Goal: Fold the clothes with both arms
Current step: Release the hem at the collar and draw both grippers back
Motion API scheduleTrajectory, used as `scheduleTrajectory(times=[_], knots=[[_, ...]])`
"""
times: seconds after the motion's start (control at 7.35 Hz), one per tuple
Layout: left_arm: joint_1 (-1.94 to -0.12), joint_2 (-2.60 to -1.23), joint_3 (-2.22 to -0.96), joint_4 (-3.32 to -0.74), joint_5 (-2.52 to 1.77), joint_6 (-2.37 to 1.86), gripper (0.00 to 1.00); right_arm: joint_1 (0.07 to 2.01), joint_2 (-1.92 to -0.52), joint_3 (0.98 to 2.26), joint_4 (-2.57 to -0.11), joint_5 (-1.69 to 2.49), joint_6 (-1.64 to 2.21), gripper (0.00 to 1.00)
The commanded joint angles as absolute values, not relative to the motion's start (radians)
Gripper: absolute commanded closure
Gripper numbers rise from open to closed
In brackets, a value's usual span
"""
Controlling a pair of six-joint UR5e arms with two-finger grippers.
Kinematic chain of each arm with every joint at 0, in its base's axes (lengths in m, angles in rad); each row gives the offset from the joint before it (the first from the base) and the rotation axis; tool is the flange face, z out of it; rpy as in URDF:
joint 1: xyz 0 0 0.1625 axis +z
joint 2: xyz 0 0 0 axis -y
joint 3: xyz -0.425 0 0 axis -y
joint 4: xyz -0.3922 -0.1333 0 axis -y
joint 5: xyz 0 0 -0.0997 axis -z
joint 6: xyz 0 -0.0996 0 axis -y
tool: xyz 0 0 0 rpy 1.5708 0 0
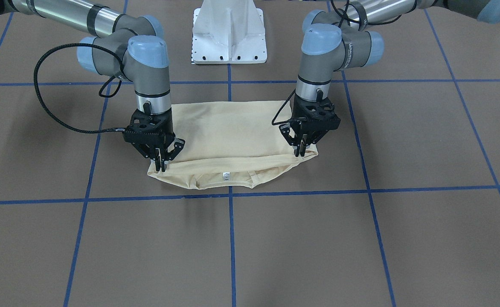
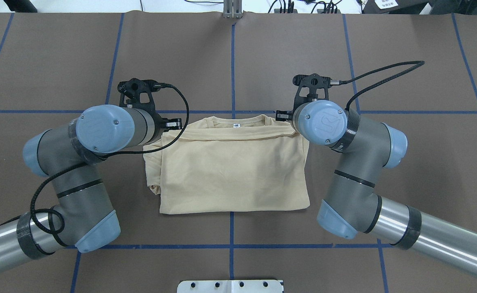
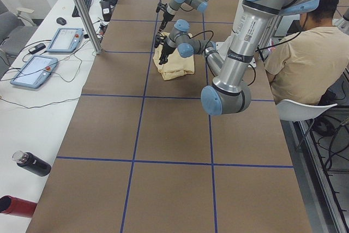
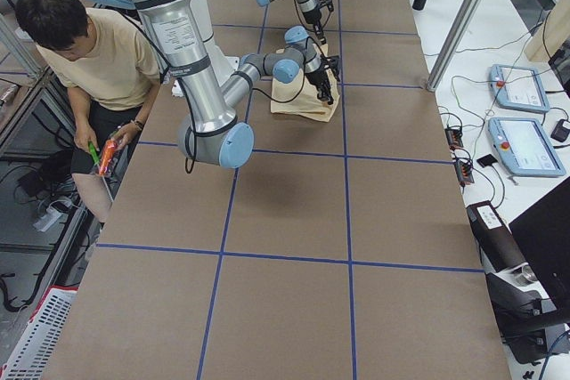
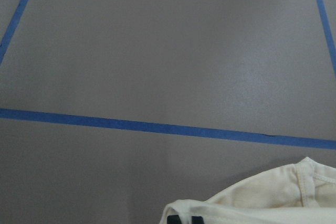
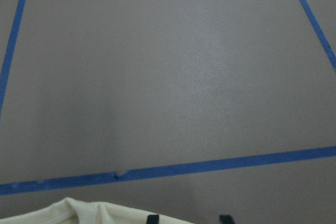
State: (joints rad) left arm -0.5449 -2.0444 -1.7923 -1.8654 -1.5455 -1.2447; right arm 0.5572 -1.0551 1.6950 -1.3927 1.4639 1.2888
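The pale cream-yellow shirt (image 1: 233, 132) lies folded into a rectangle at mid-table, its print hidden. Its collar and white neck tag (image 1: 226, 175) face the far side from the robot's base. My left gripper (image 1: 299, 150) slants down toward the shirt's collar-side corner, fingers partly open above the edge of the folded top layer. My right gripper (image 1: 162, 165) is likewise slanted and partly open above the opposite collar-side corner. In the overhead view both wrists cover their fingers above the shirt (image 2: 234, 171). Each wrist view shows only a strip of cloth (image 5: 262, 203) (image 6: 68, 211) at its bottom edge.
The white base pedestal (image 1: 229, 34) stands behind the shirt. Blue tape lines (image 1: 231, 238) grid the brown tabletop. A person (image 3: 305, 53) sits beside the table. Control tablets (image 3: 65, 39) and a dark bottle (image 3: 32, 163) lie on the side bench.
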Motion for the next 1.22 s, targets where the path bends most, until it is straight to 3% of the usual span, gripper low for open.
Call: scheduleTrajectory(times=[0.0,0.68,0.82,1.09], knots=[[-0.555,-1.976,-1.918,-1.868,-1.648,-1.197,0.00,0.656,-1.068,1.755,-1.404,1.627,1.189,0.00],[-0.284,-1.818,-1.950,-1.945,-1.565,-1.391,0.00,0.680,-1.095,1.779,-1.397,1.661,1.095,0.00],[-0.244,-1.816,-1.944,-1.945,-1.551,-1.425,0.03,0.680,-1.097,1.779,-1.396,1.660,1.095,0.00],[-0.242,-1.821,-1.941,-1.945,-1.551,-1.425,0.21,0.680,-1.098,1.779,-1.394,1.658,1.095,0.00]])
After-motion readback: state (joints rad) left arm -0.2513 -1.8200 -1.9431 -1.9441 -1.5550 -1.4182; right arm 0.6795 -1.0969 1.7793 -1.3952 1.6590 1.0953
